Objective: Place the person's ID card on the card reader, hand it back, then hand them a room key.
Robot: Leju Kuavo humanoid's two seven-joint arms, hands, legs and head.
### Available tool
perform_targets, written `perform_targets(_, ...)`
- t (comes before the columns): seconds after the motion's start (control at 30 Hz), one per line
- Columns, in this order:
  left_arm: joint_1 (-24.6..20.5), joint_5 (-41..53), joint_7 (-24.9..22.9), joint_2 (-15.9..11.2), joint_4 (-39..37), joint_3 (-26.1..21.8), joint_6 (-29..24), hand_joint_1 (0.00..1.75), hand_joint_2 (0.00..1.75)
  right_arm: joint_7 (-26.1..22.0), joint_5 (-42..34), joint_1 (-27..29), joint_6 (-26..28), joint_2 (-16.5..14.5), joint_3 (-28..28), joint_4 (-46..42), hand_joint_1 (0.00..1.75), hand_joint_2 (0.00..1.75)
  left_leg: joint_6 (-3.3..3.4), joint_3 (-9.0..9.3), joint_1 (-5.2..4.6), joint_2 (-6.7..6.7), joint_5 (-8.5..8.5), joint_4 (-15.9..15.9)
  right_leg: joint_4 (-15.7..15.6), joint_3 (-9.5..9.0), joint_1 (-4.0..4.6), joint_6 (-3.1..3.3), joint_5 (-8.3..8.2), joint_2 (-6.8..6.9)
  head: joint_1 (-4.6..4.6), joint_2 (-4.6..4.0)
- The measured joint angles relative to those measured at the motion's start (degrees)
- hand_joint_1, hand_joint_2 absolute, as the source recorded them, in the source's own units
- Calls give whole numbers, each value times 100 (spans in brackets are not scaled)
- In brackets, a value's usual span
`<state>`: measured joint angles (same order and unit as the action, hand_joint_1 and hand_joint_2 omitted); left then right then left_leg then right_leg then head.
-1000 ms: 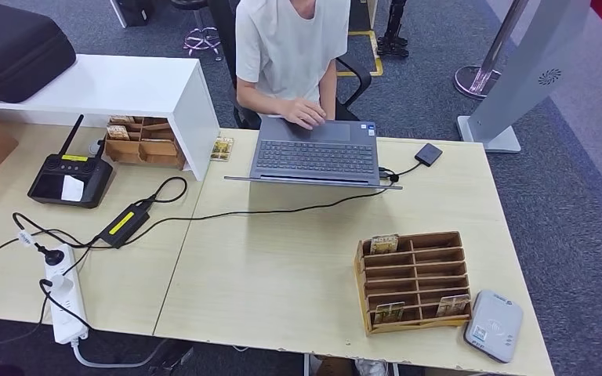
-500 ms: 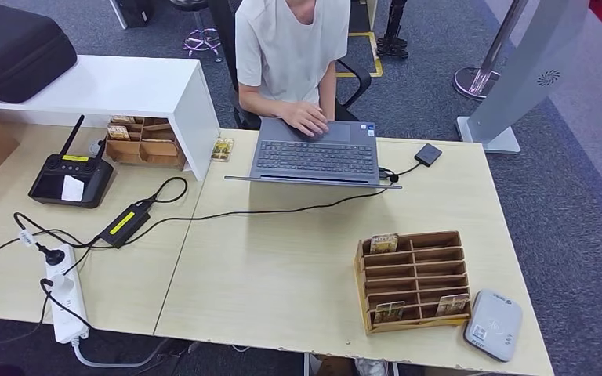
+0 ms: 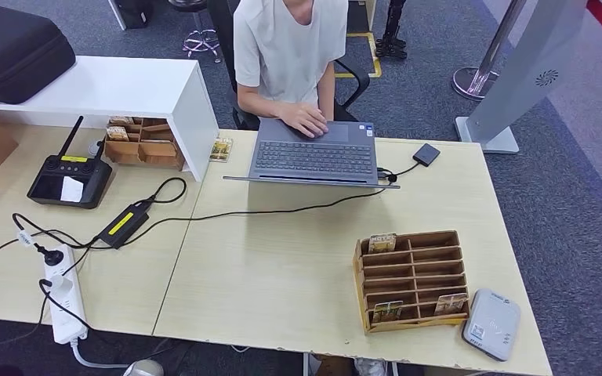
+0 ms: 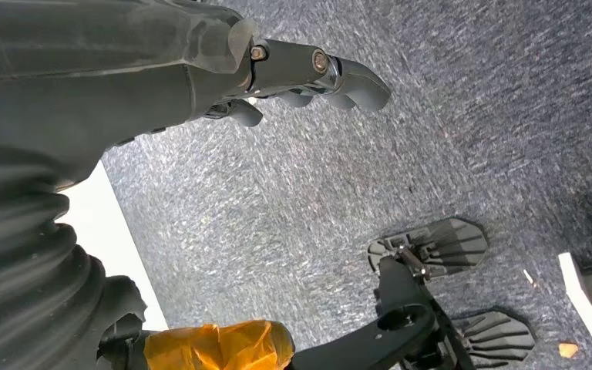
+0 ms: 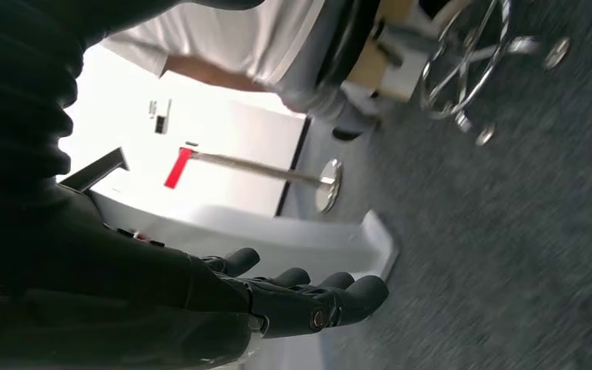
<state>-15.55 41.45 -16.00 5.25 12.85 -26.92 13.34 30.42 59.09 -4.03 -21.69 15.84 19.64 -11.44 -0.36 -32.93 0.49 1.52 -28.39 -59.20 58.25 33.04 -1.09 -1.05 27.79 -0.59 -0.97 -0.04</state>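
On the pale wood-laminate counter (image 3: 282, 274), near its right front corner: one flat grey card reader (image 3: 491, 323) with rounded corners, just beside a brown wooden slotted card rack (image 3: 411, 280).

Rack contents: several small printed room-key cards (image 3: 388, 311), upright in the slots, one at the far left slot, others in the front row. Judged thin, stiff, light and slick; best taken by the exposed top edge, pinched on both faces, since the slot walls block the sides.

ID card: none identifiable; the person in a white shirt (image 3: 290, 47) rests a hand on the grey laptop (image 3: 316, 153).

Left hand (image 4: 277, 77): hanging over blue-grey carpet, fingers loosely curled, holding nothing.

Right hand (image 5: 277, 297): likewise low, fingers extended and slightly spread, holding nothing.
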Motion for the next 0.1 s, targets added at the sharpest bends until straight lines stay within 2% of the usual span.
perform_targets(0.1, -20, 3, -26, 1, 0, 6, -23, 0, 175, 12, 10, 23, -49, -376, 85, 17, 0, 175, -2, 0, 7, 0, 1, 0, 1, 0, 1, 2, -2, -1, 3, 0)
